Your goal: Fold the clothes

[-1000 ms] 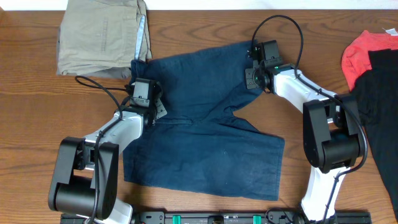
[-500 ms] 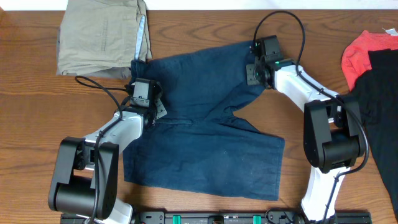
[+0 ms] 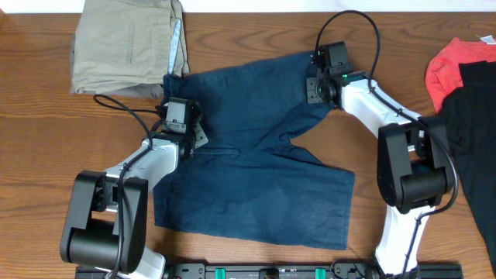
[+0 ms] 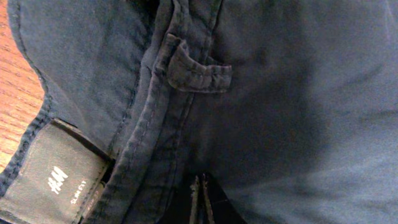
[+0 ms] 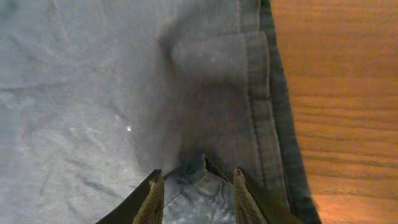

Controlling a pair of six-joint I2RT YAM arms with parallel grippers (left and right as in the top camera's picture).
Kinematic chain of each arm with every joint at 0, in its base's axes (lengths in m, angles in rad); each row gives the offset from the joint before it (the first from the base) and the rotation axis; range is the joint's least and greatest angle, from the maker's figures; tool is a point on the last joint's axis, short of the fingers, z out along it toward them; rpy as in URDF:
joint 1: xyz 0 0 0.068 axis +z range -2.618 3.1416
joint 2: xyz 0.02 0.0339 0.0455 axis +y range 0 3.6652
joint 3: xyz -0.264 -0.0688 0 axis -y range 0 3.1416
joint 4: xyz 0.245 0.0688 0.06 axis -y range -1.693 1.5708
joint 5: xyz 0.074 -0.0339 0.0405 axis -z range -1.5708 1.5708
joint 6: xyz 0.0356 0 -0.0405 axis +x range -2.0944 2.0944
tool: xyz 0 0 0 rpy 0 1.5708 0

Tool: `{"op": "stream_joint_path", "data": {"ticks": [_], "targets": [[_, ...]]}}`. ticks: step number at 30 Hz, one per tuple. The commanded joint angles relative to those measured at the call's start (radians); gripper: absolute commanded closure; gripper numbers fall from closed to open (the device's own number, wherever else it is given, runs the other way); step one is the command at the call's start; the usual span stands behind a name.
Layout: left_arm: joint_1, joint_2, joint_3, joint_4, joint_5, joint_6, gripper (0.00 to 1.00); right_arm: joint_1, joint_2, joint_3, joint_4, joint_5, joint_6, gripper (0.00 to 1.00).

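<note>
The clothes, dark navy shorts, lie spread flat across the middle of the table with the waistband to the left. My left gripper sits on the waistband. In the left wrist view its jaws are pressed together, with the shorts' cloth pulled up to them, near a belt loop and a grey label. My right gripper rests on the upper leg near its hem. Its jaws stand apart, with a loose crease of the shorts lying between the fingers.
A folded khaki-tan garment lies at the back left, close to the waistband. A red garment and a black garment lie at the right edge. Bare wooden table shows just beyond the leg hem.
The right gripper has opened and let go of the leg's cloth, shifting slightly toward the table's far side. The left gripper and the shorts have stayed put.
</note>
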Motion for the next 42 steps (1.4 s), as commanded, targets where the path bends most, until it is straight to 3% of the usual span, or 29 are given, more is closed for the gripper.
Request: {"op": "stream_joint_path", "data": {"ticks": [1, 12, 20, 26, 32, 40, 42], "targets": [[0.004, 0.009, -0.023, -0.006, -0.018, -0.005, 0.94, 0.007, 0.032, 0.017, 0.000, 0.011, -0.008, 0.66], [0.004, 0.009, -0.023, -0.006, -0.018, -0.005, 0.94, 0.008, 0.037, 0.017, 0.009, 0.010, -0.016, 0.66], [0.005, 0.009, -0.023, -0.006, -0.018, -0.005, 0.94, 0.008, 0.053, 0.017, 0.018, -0.002, -0.015, 0.57], [0.005, 0.009, -0.023, -0.005, -0.018, -0.005, 0.94, 0.008, 0.053, 0.017, 0.019, -0.002, -0.011, 0.58], [0.005, 0.009, -0.023, -0.003, -0.018, -0.005, 0.94, 0.008, 0.053, 0.017, 0.027, -0.009, -0.004, 0.65], [0.004, 0.009, -0.023, -0.003, -0.018, -0.005, 0.94, 0.008, 0.059, 0.017, 0.026, -0.029, -0.004, 0.62], [0.005, 0.009, -0.023, -0.003, -0.018, -0.005, 0.94, 0.008, 0.068, 0.017, 0.026, -0.032, -0.004, 0.71]]}}
